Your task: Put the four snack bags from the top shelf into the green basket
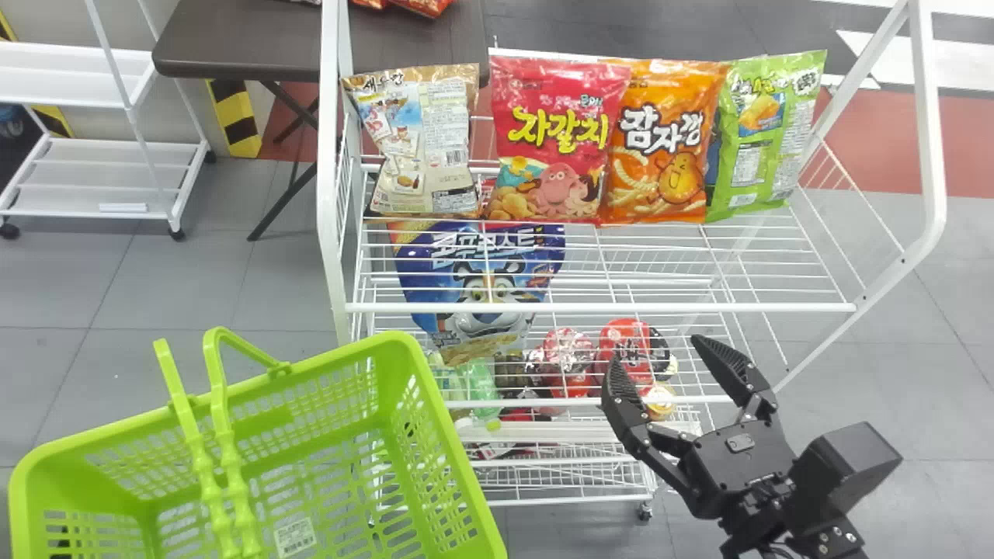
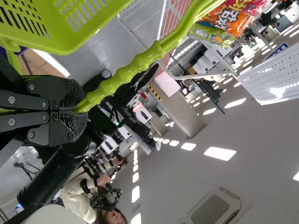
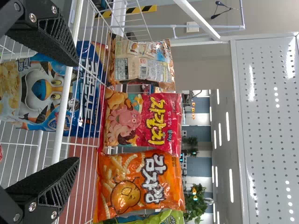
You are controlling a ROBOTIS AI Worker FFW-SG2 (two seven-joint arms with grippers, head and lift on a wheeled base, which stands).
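Four snack bags stand in a row on the top shelf: a beige bag [image 1: 427, 144], a red bag [image 1: 555, 140], an orange bag [image 1: 660, 144] and a green bag [image 1: 765, 132]. My right gripper [image 1: 656, 353] is open with nothing between its fingers, lower than the bags and in front of the rack. In the right wrist view, the right gripper [image 3: 70, 112] spreads its fingers, with the red bag [image 3: 142, 121] and orange bag [image 3: 140, 184] beyond. The green basket [image 1: 458, 458] is at the lower left. My left gripper [image 2: 77, 112] is shut on the basket's handle [image 2: 126, 74].
A white wire rack [image 1: 598, 307] carries the bags. Its lower levels hold a blue cereal bag [image 1: 481, 287] and several red packages [image 1: 625, 345]. A dark table [image 1: 256, 39] stands behind at the left, near a white shelf unit [image 1: 101, 178].
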